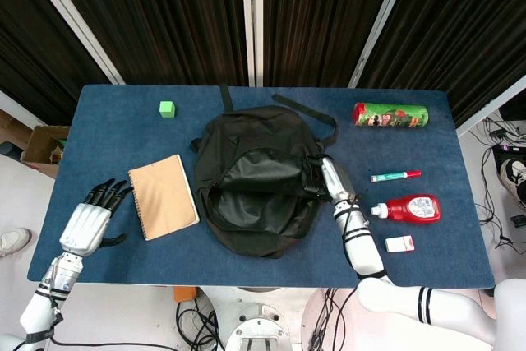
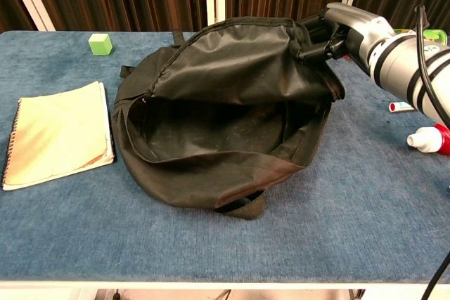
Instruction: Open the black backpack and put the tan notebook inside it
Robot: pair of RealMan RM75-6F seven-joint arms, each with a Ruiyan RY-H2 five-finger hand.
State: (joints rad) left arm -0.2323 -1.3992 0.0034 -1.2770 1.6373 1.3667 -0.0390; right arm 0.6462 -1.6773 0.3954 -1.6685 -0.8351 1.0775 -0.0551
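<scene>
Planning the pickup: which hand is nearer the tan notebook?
Left. The left hand hovers open just beside the tan notebook, off its outer edge. The right hand is across the black backpack, holding its flap up.

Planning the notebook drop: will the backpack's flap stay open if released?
Probably not. The black backpack looks like thin, floppy fabric; its flap stands only because the right hand grips it. Its sagging walls suggest it's light and nearly empty, so it may slide.
</scene>
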